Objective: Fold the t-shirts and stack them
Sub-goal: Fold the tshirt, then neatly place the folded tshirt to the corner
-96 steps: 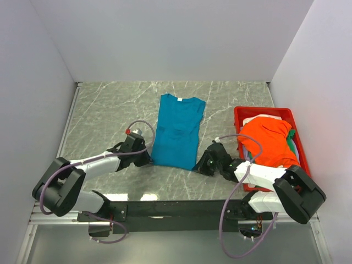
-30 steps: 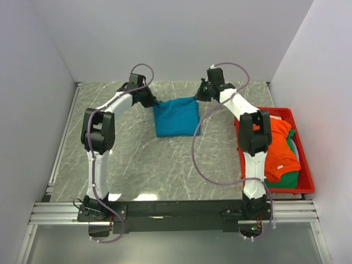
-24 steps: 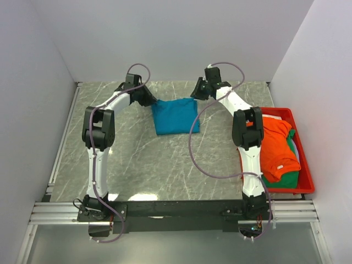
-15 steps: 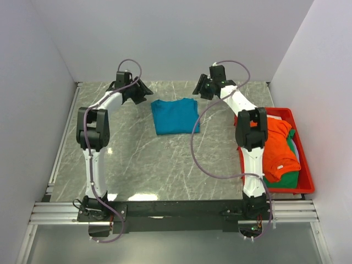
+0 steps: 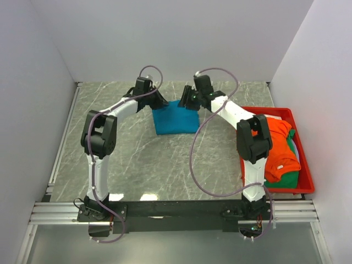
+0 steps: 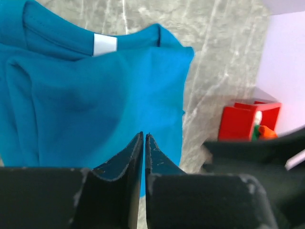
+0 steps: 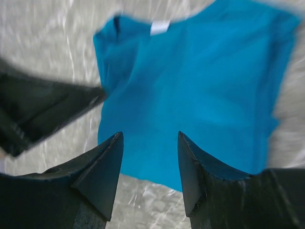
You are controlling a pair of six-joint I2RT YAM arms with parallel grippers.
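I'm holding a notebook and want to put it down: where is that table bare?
The table is bare between the two arms, nearer than the folded blue shirt, and along the left wall. Crowded: the far middle, where the left gripper and right gripper hang over the shirt, and the full red bin.

worktop [image 5: 137, 159]: grey veined marble pattern, beneath the left fingers [image 6: 121, 164] | walls [image 5: 165, 38]: plain white, beyond them and at both sides | light: even

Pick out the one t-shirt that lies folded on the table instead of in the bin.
The teal-blue t-shirt: it lies folded flat on the marble table, while the orange t-shirt and the green t-shirt are heaped in the red bin.
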